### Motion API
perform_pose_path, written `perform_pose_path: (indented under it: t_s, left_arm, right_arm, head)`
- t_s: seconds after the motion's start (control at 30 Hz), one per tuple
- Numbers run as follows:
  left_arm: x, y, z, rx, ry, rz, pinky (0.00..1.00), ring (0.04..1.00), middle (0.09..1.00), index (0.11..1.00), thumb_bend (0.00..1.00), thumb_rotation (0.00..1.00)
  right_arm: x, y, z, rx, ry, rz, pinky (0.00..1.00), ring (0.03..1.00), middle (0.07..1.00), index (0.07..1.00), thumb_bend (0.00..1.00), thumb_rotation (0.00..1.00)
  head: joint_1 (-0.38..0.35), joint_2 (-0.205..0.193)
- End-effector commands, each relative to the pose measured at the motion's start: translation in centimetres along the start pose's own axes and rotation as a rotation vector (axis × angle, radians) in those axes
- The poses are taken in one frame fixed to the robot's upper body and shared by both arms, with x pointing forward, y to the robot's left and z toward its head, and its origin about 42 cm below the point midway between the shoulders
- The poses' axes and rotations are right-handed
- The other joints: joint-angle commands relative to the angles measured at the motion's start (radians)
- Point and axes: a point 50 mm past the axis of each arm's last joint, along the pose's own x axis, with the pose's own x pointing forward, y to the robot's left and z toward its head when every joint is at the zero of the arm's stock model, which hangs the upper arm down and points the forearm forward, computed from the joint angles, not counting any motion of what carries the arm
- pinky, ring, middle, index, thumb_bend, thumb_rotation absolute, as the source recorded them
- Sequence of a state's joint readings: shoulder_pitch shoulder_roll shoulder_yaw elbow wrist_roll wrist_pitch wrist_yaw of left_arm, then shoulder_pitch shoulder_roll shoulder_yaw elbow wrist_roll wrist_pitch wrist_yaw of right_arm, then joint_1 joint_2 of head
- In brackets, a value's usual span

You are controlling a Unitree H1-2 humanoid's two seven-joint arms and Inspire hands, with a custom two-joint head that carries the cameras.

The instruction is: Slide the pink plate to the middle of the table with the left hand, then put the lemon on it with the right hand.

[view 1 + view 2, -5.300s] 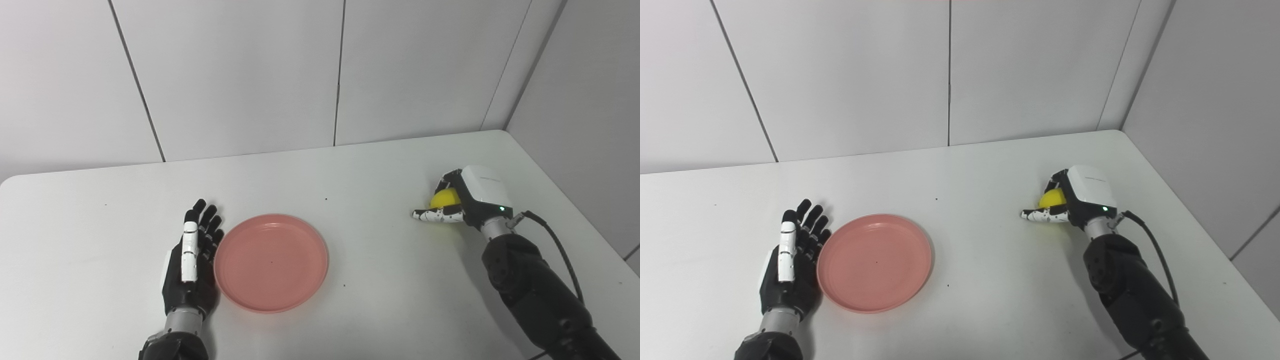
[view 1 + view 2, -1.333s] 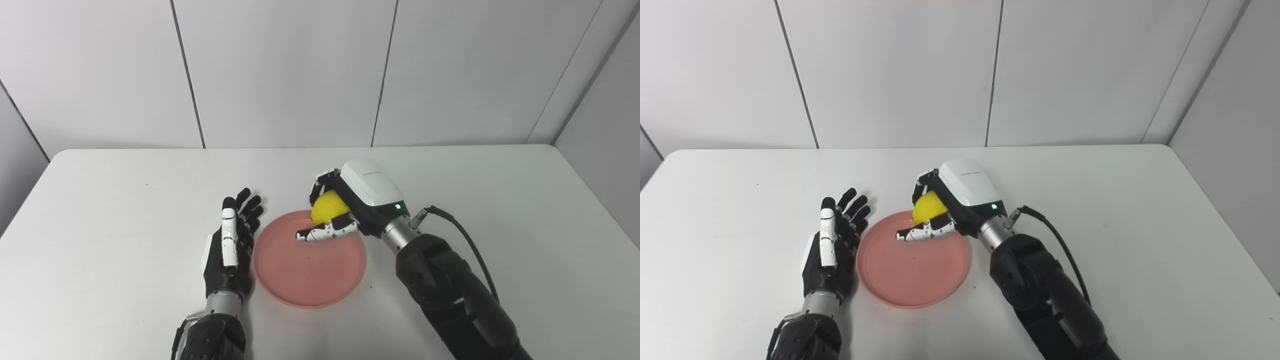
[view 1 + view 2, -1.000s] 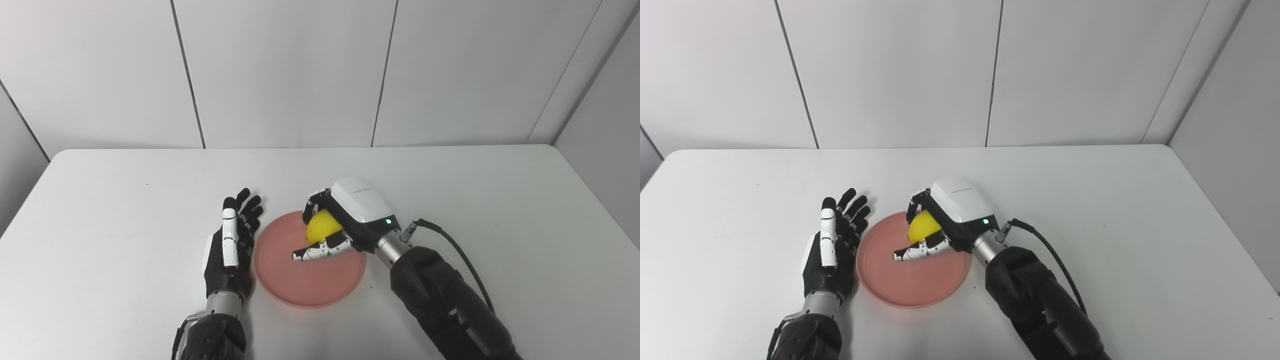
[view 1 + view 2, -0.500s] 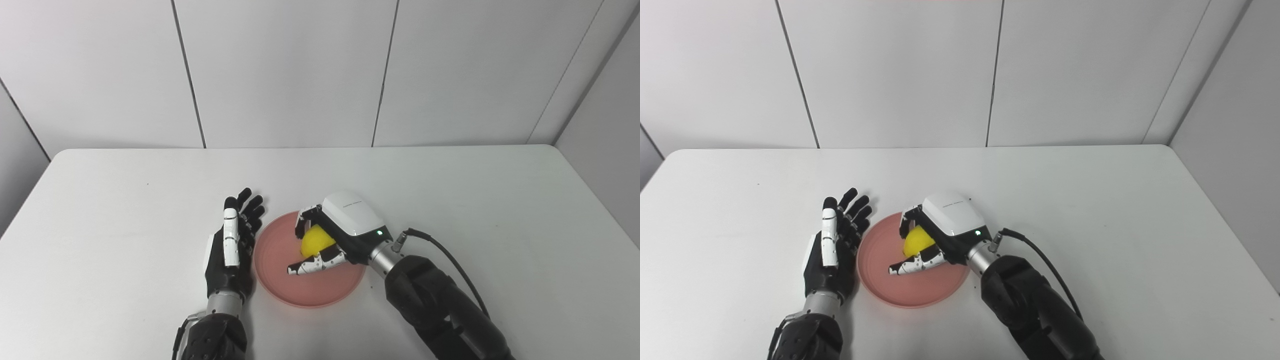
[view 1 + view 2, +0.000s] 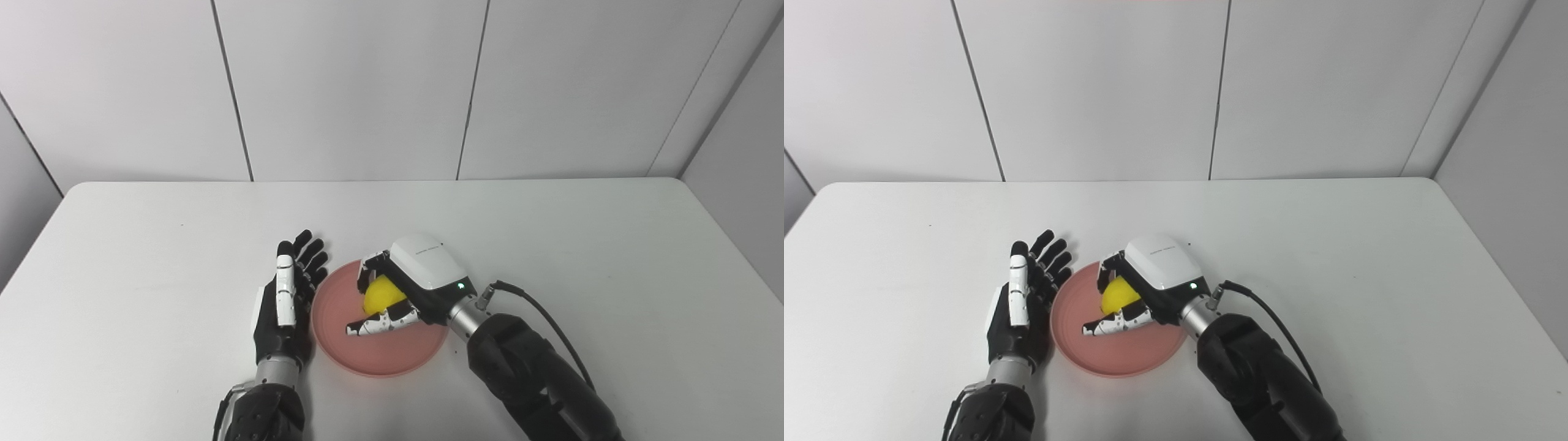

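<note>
Nearest you, both forearms come up from the bottom edge, the left one dark and short, the right one thick and black with a cable (image 5: 539,306) looping off its wrist. Your left hand (image 5: 283,312) stands on its edge on the table (image 5: 582,245) with fingers spread and straight, holding nothing, its inner edge right against the left rim of the pink plate (image 5: 392,358). Whether it actually touches the rim, you can't tell from here.

Just past that, your right hand (image 5: 404,294) is over the plate, fingers curled round the lemon (image 5: 381,295) and the thumb stretched out low beneath it, pointing left across the plate's floor. The lemon sits in that grasp, yellow showing between fingers and thumb, above the plate's inner half. You can't tell whether its underside is on the plate or just clear of it. A green light glows on the white back of the hand.

The plate itself sits on the near half of the table, a little left of centre.

Beyond it the white tabletop runs on to the pale panelled wall (image 5: 355,92).
</note>
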State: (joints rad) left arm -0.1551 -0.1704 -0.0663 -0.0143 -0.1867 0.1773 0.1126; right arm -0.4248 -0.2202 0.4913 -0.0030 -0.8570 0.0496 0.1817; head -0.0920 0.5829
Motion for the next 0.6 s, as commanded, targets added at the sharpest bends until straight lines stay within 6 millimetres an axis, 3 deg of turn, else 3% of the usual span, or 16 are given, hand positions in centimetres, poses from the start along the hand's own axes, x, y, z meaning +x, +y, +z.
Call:
perform_pose_path:
  t_s: [0.0, 0.17, 0.57]
  left_arm:
    - [-0.6, -2.6, -1.0, -0.081, 0.034, 0.012, 0.91, 0.885, 0.871, 0.856, 0.63, 1.00]
    - [-0.6, -2.6, -1.0, -0.082, 0.040, 0.006, 0.95, 0.909, 0.888, 0.876, 0.64, 1.00]
    - [-0.7, -2.5, -0.9, -0.087, 0.035, 0.005, 0.96, 0.905, 0.873, 0.876, 0.63, 1.00]
  right_arm:
    - [0.9, -1.5, 0.6, -0.027, -0.061, -0.076, 0.20, 0.268, 0.356, 0.464, 0.50, 0.47]
    - [0.7, -0.6, 0.0, -0.032, -0.035, -0.070, 0.22, 0.297, 0.396, 0.514, 0.49, 0.54]
    - [0.7, 0.3, -0.3, -0.083, -0.015, -0.064, 0.31, 0.391, 0.463, 0.538, 0.52, 0.60]
  head:
    - [-0.001, 0.001]
    - [0.003, 0.001]
    - [0.000, 0.005]
